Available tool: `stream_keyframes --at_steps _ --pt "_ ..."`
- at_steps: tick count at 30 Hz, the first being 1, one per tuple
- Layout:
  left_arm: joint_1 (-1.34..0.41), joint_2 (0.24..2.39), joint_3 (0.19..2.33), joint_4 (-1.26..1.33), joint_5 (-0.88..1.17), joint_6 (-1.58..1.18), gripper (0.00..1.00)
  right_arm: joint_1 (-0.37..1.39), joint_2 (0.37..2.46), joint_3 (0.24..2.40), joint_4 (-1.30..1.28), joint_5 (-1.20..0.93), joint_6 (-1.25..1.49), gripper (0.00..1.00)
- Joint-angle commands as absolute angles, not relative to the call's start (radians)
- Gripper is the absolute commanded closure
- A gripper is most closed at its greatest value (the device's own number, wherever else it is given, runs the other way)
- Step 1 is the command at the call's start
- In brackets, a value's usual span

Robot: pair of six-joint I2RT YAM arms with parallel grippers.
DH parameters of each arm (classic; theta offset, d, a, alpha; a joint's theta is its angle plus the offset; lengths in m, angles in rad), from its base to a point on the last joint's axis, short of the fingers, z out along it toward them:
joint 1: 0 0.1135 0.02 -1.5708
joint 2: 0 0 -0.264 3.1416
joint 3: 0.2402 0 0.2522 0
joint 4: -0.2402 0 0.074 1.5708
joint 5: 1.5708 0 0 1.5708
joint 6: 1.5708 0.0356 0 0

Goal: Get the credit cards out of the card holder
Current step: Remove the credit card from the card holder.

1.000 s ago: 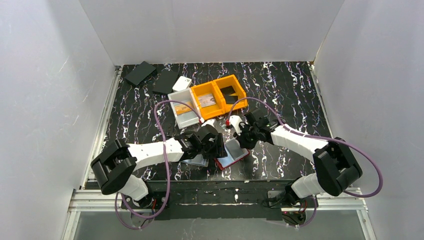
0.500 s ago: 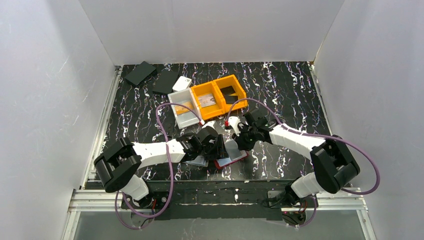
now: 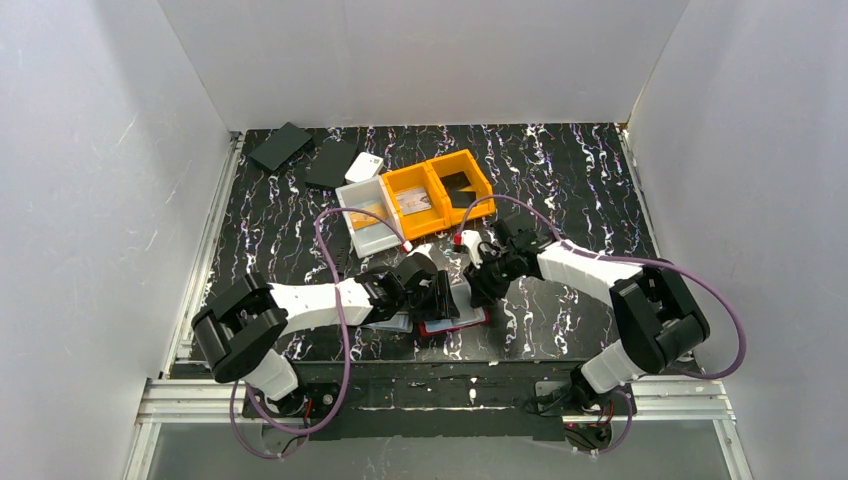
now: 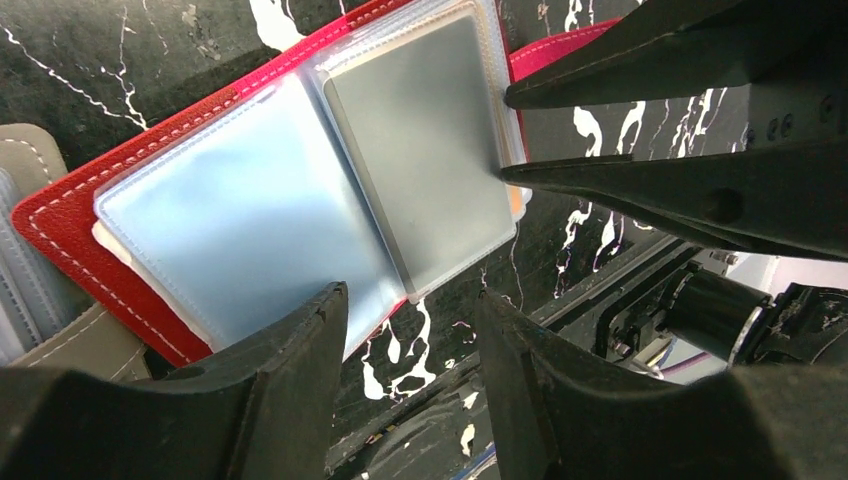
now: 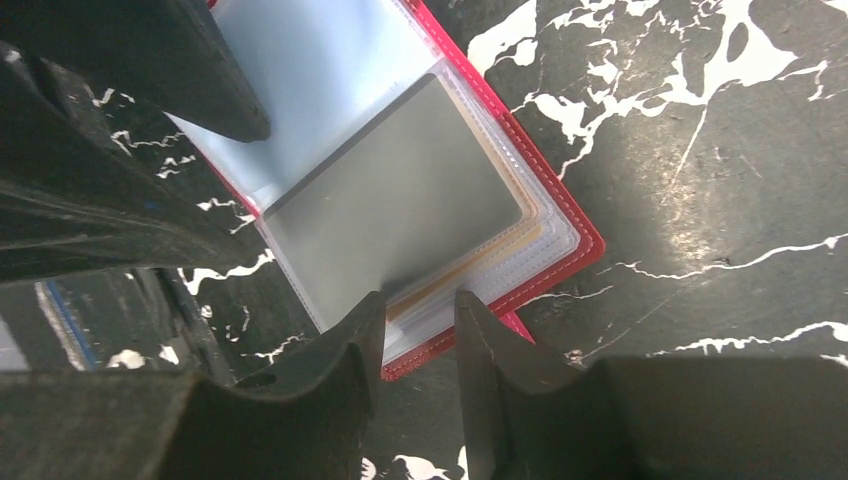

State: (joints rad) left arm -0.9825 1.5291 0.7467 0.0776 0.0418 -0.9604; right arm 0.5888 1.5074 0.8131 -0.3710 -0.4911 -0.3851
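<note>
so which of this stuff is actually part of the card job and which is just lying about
In the job: red card holder, grey card in its sleeve, left gripper, right gripper.

Just lying about: orange bins, white bin, black pads at the far left, tan wallet.

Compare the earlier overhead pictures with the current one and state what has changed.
The red card holder slid left, toward the left gripper, and lies squarer to the table's near edge. The right gripper followed it leftward; its jaws now stand apart at the grey card edge. The orange bins behind stayed put.
</note>
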Motion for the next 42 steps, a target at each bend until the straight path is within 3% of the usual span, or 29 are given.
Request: stream_keyframes --at_steps 1,20,35,42 --pt "-0.978 1.546 0.749 0.078 0.039 -0.938 0.51 0.558 1.536 0.850 -0.414 -0.639 -0.350 0.58" --pt "-0.978 1.590 0.770 0.056 0.022 -0.915 0.53 0.419 1.581 0.811 -0.309 -0.926 -0.140 0.58" --pt "-0.979 1.592 0.760 0.056 0.026 -0.919 0.53 0.419 1.607 0.807 -0.304 -0.830 -0.129 0.55" --pt "-0.979 1.589 0.762 0.058 0.032 -0.917 0.53 0.423 1.634 0.811 -0.314 -0.901 -0.132 0.55"
